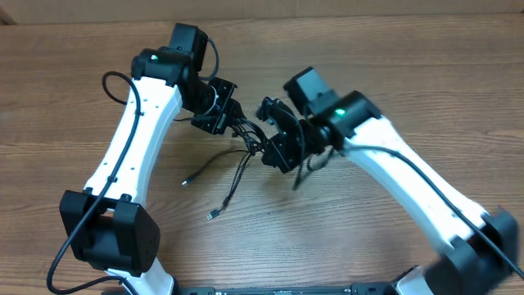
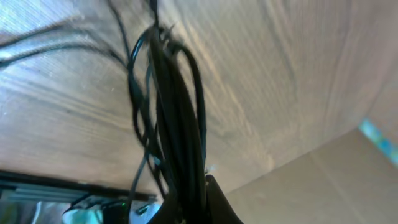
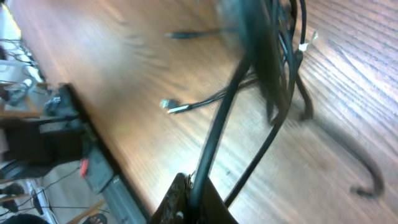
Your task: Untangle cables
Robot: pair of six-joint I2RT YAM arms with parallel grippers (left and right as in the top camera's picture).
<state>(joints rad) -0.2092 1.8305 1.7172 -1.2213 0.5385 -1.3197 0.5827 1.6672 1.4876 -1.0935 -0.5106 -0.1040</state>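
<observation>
- left arm (image 1: 135, 139): white links, reaches from the near-left base up toward the table middle.
- left gripper (image 1: 216, 113): fingers pressed together, pinching the cables (image 1: 246, 135). Left wrist view shows the same cables (image 2: 177, 124) as a thick black looped bunch running straight into the fingertips at the frame bottom, lifted off the wood.
- cables: bunched and strung between the two grippers, above the middle of the wooden table (image 1: 65, 98). Can't tell which cord crosses which.
- loose strands (image 1: 229, 192): drop from the bunch toward the near side, spread apart, ends lying on the wood.
- plug ends: one silvery tip (image 1: 187, 182) further left, another (image 1: 213, 215) nearer the front edge. Right wrist view shows a pale-tipped plug (image 3: 168, 106) flat on the table.
- right gripper (image 1: 277, 147): fingers closed tight, nipping one black cord (image 3: 217, 137) that runs up from its tips into the blurred bunch.
- right arm (image 1: 409, 184): white, comes in from the near-right base, with a green light (image 1: 338, 112) lit near the wrist.
</observation>
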